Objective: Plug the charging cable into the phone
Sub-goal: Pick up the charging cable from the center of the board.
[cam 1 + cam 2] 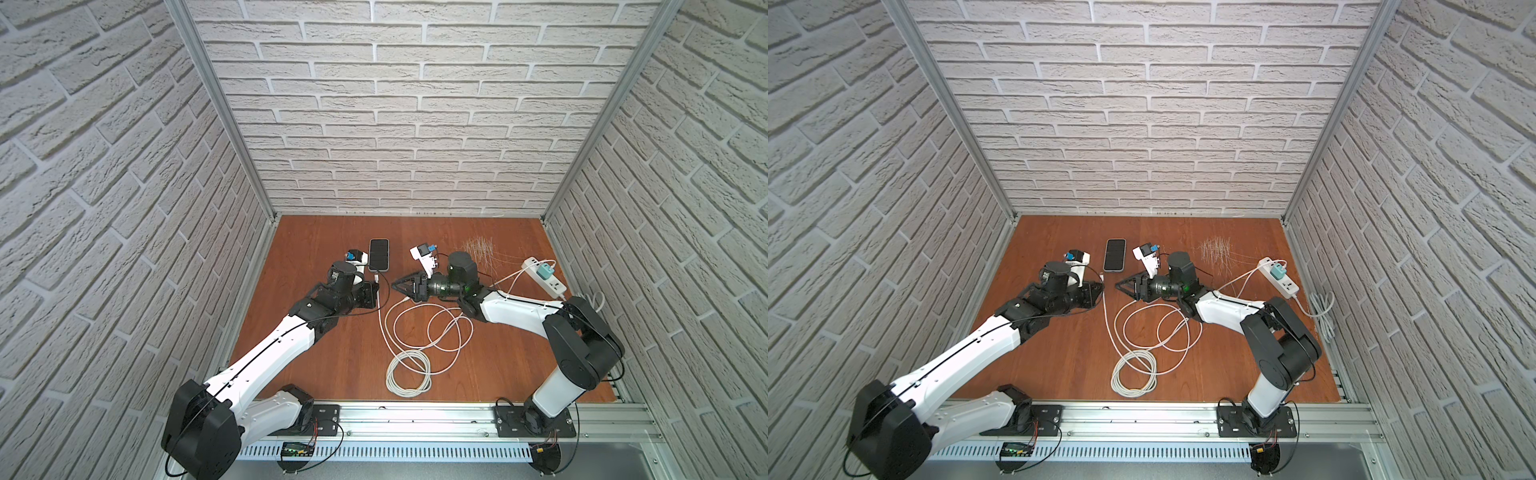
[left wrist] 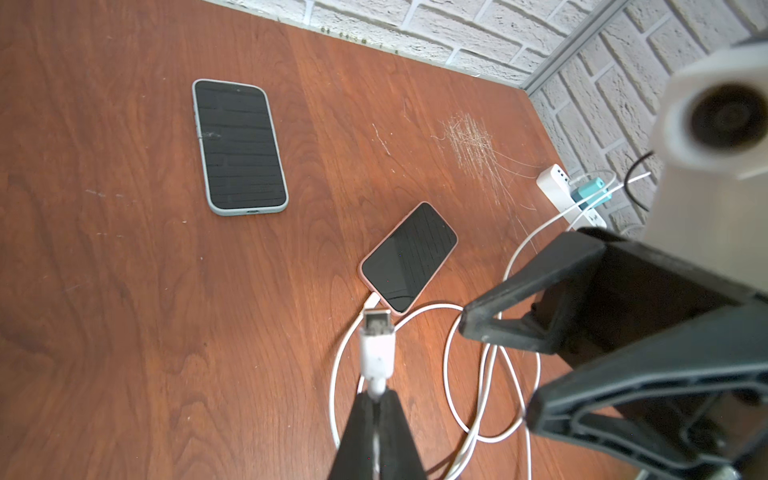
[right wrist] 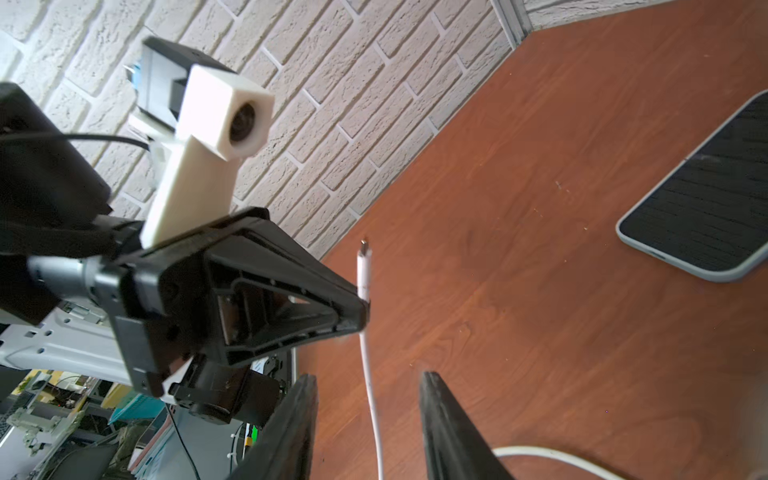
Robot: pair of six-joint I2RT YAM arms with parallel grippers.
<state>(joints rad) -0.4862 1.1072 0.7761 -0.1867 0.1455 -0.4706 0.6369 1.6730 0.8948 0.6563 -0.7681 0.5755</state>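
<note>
A phone [image 1: 379, 253] in a grey-blue case lies screen up, in both top views [image 1: 1115, 254] and in the right wrist view [image 3: 702, 208]. My left gripper [image 2: 376, 395] is shut on the white charging cable just behind its connector [image 2: 376, 336], held above the table short of the phone's near end [image 2: 249, 211]. In a top view the left gripper [image 1: 376, 286] is just in front of the phone. My right gripper [image 3: 368, 386] is open just short of the same cable [image 3: 371, 399] without touching it, and in a top view [image 1: 399, 289] it faces the left gripper.
A second phone [image 2: 409, 257] in a pink case lies beside the right gripper with a white plug [image 2: 372, 300] at its end. Loose cable loops [image 1: 432, 328] and a grey coil [image 1: 409, 374] cover the middle. A power strip [image 1: 550, 282] with a teal charger [image 1: 543, 273] sits far right.
</note>
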